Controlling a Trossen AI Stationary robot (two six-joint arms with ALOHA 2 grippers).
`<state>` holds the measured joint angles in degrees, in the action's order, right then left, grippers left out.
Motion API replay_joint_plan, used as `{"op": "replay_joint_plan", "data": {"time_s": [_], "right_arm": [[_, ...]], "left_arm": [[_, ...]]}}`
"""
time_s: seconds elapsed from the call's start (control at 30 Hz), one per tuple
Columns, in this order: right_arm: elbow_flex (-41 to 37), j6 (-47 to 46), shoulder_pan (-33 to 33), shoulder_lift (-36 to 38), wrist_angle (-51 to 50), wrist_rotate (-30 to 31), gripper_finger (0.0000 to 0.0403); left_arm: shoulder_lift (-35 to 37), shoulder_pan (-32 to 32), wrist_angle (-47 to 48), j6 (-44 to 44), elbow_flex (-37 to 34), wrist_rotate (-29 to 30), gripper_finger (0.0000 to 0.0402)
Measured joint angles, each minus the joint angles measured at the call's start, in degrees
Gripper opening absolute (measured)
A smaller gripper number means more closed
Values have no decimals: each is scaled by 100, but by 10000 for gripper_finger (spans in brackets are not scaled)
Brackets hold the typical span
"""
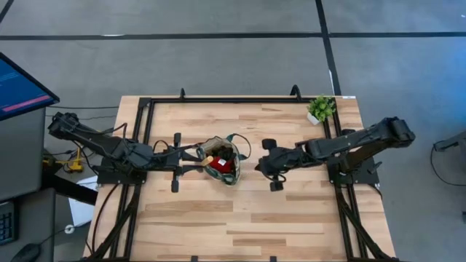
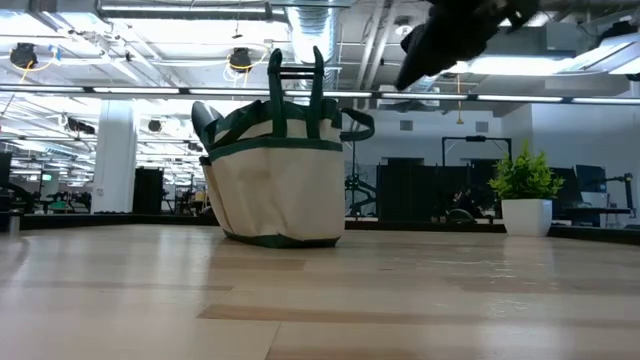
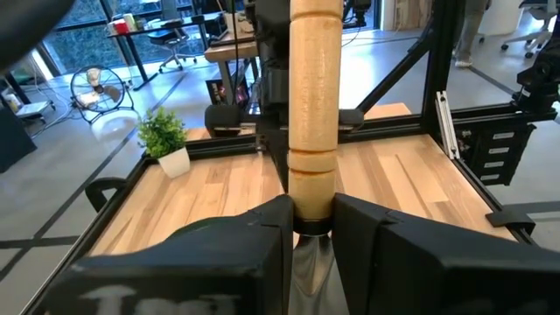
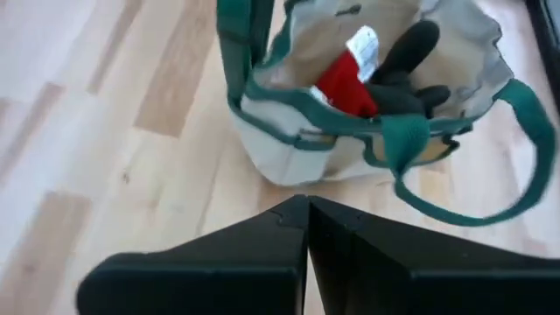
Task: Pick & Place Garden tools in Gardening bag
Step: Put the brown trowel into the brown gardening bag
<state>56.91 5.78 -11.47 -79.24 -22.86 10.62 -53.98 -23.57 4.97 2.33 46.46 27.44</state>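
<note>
Left gripper [image 3: 311, 219] is clamped on a wooden tool handle [image 3: 313, 87], holding it just beside the gardening bag [image 1: 220, 160] near the middle of the table [image 1: 218, 225]. Judging by this, the placing step is in hand; next the tool must go over the bag's mouth and be let go. Right gripper [image 4: 306, 210], fingers together and empty, moves just beyond the bag, which already holds a red-and-black piece [image 4: 350, 83].

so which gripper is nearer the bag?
Left. The left gripper sits at the bag's left edge, shut on a wooden-handled tool. The right gripper hangs apart to its right, shut and empty.
</note>
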Motion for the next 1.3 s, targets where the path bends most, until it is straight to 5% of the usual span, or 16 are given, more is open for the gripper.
{"op": "replay_joint_plan", "data": {"time_s": [0.27, 0.53, 0.7, 1.0, 1.3], "right_arm": [[-6, 1002, 315, -506, 453, 43, 62], [-9, 1648, -20, -722, 519, 1268, 181], [8, 1866, -275, -608, 609, 1804, 222], [-9, 1880, 142, -623, 576, 1868, 210], [-9, 1877, 560, -623, 731, 602, 172]], "left_arm": [[0, 0, 3, -11, 0, -2, 37], [0, 0, 21, -23, -2, -3, 38], [0, 9, 20, 0, -2, 158, 38], [0, 9, 17, 0, -2, 315, 39], [0, 9, 17, 0, -2, 317, 39]]}}
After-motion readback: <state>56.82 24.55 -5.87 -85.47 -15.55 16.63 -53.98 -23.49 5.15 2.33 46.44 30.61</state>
